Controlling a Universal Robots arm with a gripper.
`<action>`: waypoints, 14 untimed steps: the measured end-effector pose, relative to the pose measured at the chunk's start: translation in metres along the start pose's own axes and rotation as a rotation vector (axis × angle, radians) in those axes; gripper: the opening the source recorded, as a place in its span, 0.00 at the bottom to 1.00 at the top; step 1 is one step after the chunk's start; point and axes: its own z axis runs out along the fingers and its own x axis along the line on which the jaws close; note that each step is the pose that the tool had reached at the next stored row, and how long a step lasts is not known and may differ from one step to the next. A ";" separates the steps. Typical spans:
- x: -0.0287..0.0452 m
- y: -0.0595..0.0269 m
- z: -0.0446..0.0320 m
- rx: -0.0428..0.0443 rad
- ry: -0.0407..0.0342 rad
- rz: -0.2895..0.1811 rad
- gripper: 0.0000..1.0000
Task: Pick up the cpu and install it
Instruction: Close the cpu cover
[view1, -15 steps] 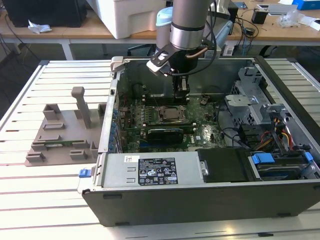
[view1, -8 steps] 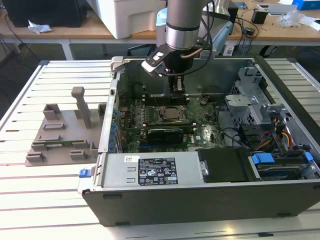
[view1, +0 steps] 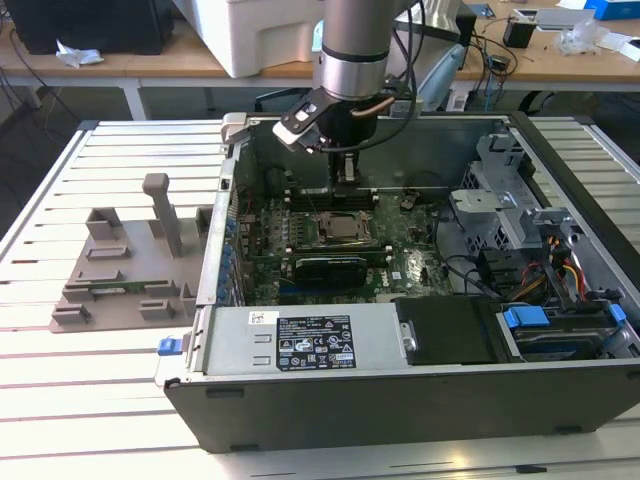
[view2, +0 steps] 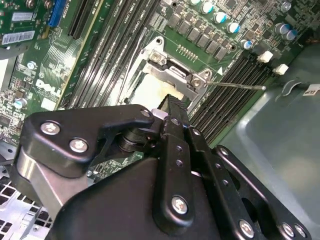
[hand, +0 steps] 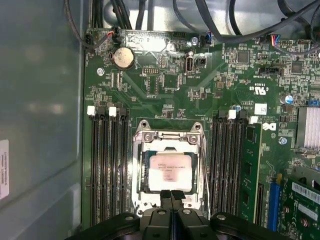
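Observation:
The cpu (hand: 170, 172), a small square chip with a silver-grey top, lies flat in the metal-framed socket (hand: 141, 165) on the green motherboard (hand: 165, 85) inside the open computer case (view1: 400, 395). It also shows in the exterior view as the cpu (view1: 345, 230), and partly behind the fingers in the second wrist view as the cpu (view2: 147, 92). My gripper (hand: 171, 198) hangs just above the socket's edge, apart from the chip. Its two black fingers (view2: 172, 107) are pressed together with nothing between them. In the exterior view my gripper (view1: 347, 178) points straight down over the board.
Rows of black memory slots (hand: 107, 165) flank the socket on both sides. A long black expansion card (view1: 330, 268) lies just in front of the socket. A grey plastic block with posts (view1: 120, 270) stands outside the case at the exterior view's left. Drive cage and cables (view1: 530, 240) fill the right.

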 end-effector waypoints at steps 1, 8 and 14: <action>0.0001 -0.0023 0.0029 0.0000 0.0000 0.000 0.11; 0.0011 -0.0077 0.0338 0.0001 -0.0001 0.000 0.11; 0.0013 -0.0101 0.0405 0.0001 -0.0002 0.000 0.11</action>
